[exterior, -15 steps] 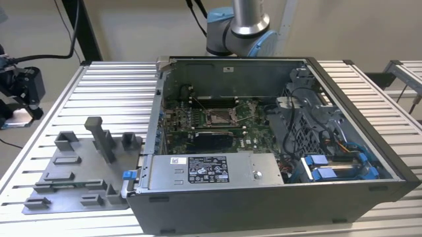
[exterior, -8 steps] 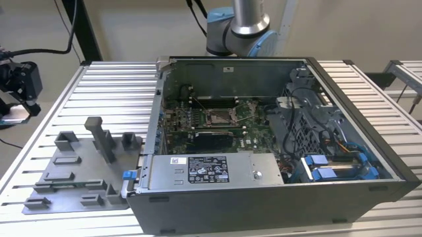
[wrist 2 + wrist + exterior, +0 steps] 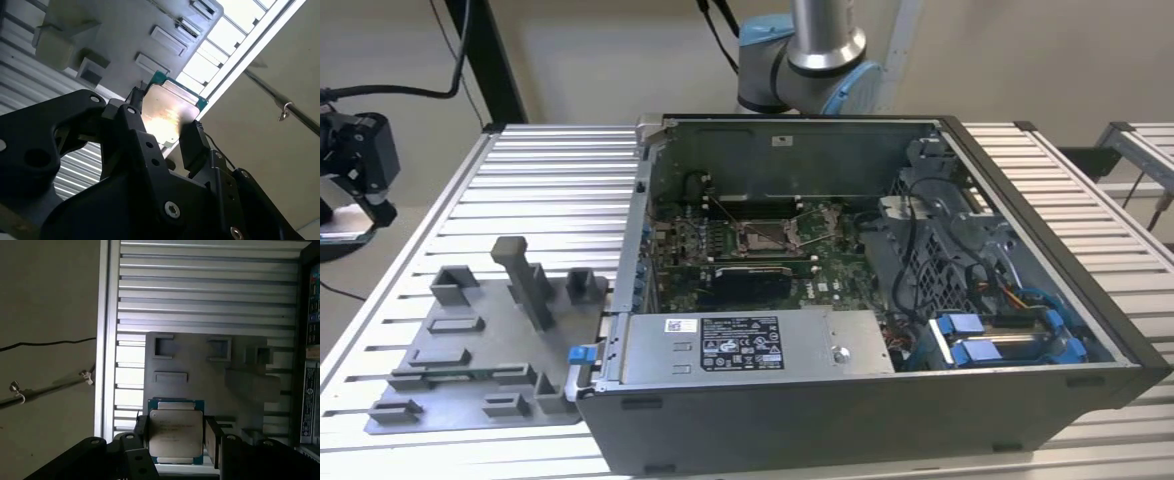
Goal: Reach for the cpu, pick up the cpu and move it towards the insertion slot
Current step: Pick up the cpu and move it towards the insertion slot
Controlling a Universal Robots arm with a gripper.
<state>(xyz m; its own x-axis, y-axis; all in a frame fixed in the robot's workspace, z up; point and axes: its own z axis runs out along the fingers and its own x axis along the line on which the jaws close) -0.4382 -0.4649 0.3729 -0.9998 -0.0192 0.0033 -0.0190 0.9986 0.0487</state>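
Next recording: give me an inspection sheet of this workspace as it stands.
Surface: ribbed aluminium table, carrying the case and fixture.
Job's things: small square silver-topped cpu sits between the pincer's fingers, with the fixture plate behind it in both wrist views; shiny metal-framed insertion slot is on the board inside the case.
Clutter: grey plastic fixture plate with raised blocks; open dark grey computer case.
Grippers: black pincer shut on the cpu.
Cables: black cable at the exterior view's left; coloured wires inside the case.
Surroundings: pale wall; blue-grey arm joint behind the case.
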